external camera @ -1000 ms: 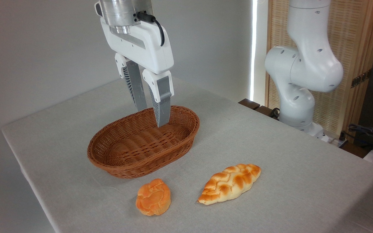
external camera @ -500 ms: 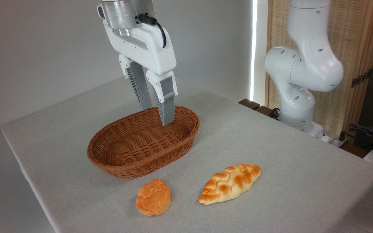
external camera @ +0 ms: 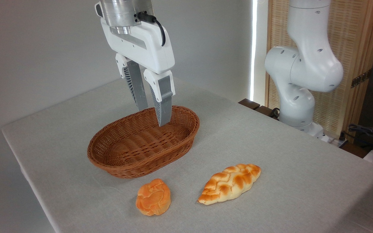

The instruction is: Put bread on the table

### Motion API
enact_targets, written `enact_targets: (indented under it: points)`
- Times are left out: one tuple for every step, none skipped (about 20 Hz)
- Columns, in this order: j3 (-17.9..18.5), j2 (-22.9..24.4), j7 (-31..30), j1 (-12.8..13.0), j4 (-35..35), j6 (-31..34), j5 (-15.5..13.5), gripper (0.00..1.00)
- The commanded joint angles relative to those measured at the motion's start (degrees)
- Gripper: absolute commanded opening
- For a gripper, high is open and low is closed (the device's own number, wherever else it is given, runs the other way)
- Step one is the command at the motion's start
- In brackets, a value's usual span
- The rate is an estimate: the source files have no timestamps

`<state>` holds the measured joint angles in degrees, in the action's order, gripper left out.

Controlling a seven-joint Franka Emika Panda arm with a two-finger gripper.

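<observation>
The bread (external camera: 229, 183) is lying flat on the counter (external camera: 287, 155) next to a bun (external camera: 153, 197), while the end effector (external camera: 152, 116) hangs empty and fully open over the basket (external camera: 141, 142).

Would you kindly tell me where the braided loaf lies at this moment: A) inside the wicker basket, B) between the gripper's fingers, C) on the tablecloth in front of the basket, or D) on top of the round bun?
C: the braided loaf rests flat on the table, in front of the empty wicker basket and apart from the round bun.
</observation>
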<state>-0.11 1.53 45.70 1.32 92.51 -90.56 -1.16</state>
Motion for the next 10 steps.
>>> enact_targets:
  points:
    - [1.17,0.93,-1.84,1.23,1.01,-1.02,-0.25,1.0]
    - [1.17,0.93,-1.84,1.23,1.01,-1.02,-0.25,1.0]
    - [1.17,0.93,-1.75,1.14,1.01,-0.93,-0.25,1.0]
    - [1.17,0.93,-1.66,1.23,1.01,-0.67,-0.16,1.0]
    - [1.17,0.93,-1.49,1.23,1.01,-0.32,0.01,1.0]
    - [1.17,0.93,-1.23,1.23,0.92,-0.31,0.19,1.0]
    - [1.17,0.84,-1.14,1.14,1.01,-0.31,0.54,1.0]
    - [1.17,0.84,-1.48,1.23,1.01,-0.31,0.54,1.0]
    - [1.17,0.93,-1.14,1.23,1.01,-0.23,0.54,1.0]
    - [1.34,0.84,-1.05,1.14,0.92,-0.31,0.54,1.0]
